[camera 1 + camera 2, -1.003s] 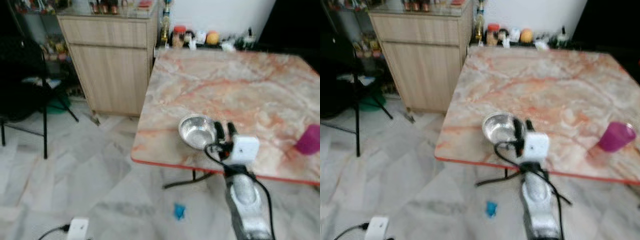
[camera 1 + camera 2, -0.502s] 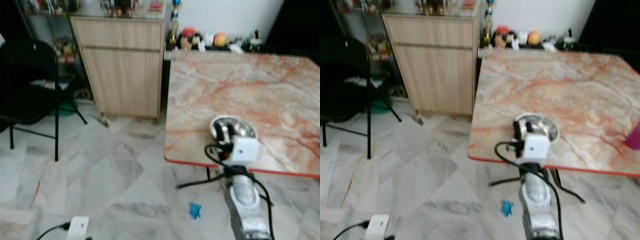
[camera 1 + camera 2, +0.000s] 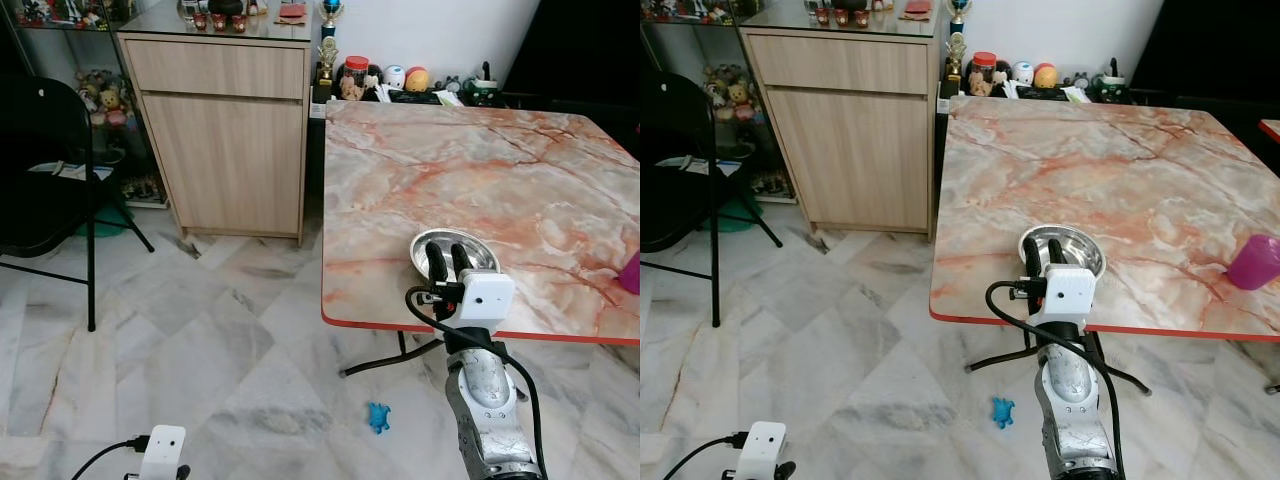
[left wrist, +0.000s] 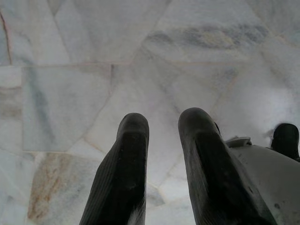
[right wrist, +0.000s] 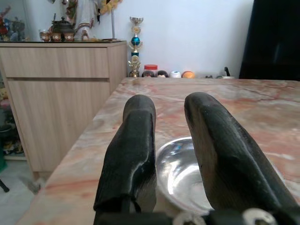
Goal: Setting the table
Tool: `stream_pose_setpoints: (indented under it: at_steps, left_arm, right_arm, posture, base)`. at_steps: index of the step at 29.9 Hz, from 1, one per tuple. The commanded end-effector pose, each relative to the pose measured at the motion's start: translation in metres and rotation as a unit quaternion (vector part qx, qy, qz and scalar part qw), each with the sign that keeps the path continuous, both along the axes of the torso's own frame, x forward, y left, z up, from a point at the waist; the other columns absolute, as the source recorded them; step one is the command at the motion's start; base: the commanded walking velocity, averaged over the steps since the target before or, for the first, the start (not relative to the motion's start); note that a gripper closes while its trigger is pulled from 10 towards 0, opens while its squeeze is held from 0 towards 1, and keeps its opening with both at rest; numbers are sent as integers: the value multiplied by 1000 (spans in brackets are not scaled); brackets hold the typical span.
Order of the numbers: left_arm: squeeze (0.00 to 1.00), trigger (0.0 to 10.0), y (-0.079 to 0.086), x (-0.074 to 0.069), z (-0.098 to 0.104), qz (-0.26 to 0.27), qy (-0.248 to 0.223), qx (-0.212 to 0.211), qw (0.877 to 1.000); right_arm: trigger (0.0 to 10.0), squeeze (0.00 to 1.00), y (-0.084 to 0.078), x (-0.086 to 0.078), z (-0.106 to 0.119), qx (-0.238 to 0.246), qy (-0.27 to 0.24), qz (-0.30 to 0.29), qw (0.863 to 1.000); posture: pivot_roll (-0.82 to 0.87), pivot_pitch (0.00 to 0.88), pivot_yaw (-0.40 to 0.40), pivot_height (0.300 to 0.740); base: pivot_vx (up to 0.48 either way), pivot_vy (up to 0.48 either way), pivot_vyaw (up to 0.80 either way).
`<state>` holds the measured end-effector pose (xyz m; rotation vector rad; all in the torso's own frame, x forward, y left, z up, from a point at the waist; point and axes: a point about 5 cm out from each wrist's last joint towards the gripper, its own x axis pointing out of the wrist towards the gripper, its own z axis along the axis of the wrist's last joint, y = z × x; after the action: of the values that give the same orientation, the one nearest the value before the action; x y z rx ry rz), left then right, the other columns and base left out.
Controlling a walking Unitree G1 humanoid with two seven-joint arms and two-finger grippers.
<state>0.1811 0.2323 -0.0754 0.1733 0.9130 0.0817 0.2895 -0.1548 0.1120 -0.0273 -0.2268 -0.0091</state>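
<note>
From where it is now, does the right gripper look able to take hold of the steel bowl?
Probably yes. The right gripper hangs a little above the near rim of the steel bowl, fingers slightly parted, and nothing lies between them. The bowl sits by the edge of the marble table; the pink cup stands well aside.

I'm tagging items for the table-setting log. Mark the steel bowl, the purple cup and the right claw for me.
steel bowl [image 3: 1072, 249]: right eye view, on its shiny inner basin.
purple cup [image 3: 1253, 262]: right eye view, on its side wall.
right claw [image 3: 449, 259]: left eye view, midway between its two black fingertips.
</note>
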Motion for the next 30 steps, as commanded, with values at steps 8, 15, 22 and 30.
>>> stream_pose_setpoints:
  at_steps: [8,15,22,30]
  left_arm:
    - [0,10000,-5,2,0,-8,-3,2,1000]
    - [0,10000,-5,2,0,-3,-3,0,1000]
    - [0,10000,-5,2,0,-2,-3,0,1000]
    - [0,10000,-6,2,0,3,-4,-4,1000]
  right_arm:
    - [10000,0,-4,1,2,1,-2,-5,1000]
    - [10000,0,-4,1,2,0,-2,-4,1000]
    - [10000,0,-2,1,2,0,-2,-2,1000]
    - [10000,0,-2,-1,-3,6,6,-5,1000]
  posture:
    - [93,0,-52,740]
    - [92,0,-54,740]
    - [95,0,-56,740]
    - [96,0,-57,740]
  base:
    - [0,-364,0]
    - [0,-223,0]
    - [0,0,0]
    - [0,0,0]
